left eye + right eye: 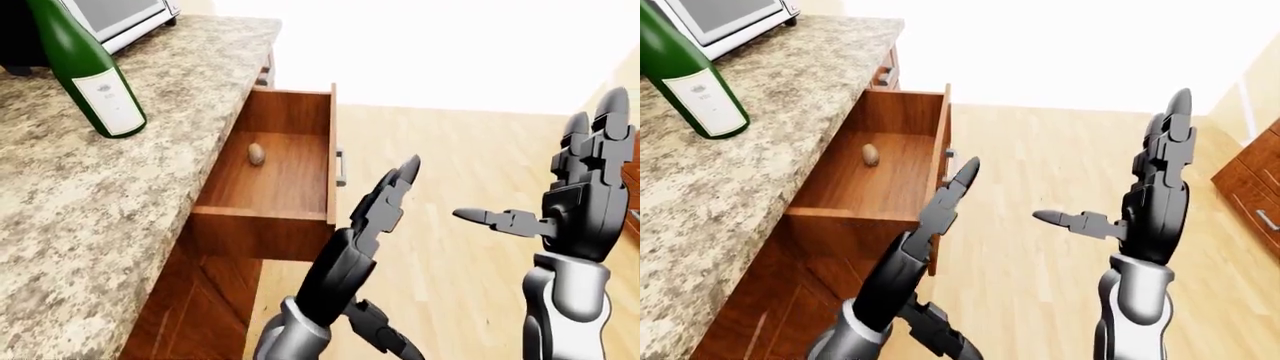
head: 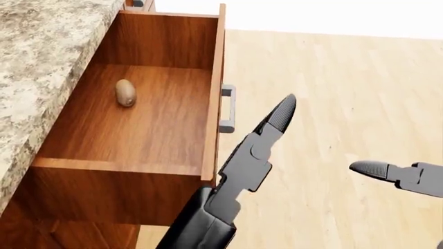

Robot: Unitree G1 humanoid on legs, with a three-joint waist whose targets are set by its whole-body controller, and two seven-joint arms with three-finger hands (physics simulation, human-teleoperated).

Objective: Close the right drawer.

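Here the open reddish-brown wooden drawer juts from under the speckled granite table. The left robot hand, fingers straight and empty, hovers beside its metal handle; the right robot hand is spread, empty.

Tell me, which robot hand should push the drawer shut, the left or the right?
Probably the left hand. Its open fingers stand right beside the drawer front and its handle, while the right hand is raised well off to the right, over the floor.

right drawer | brown wood, metal handle | pulled fully open | under granite counter
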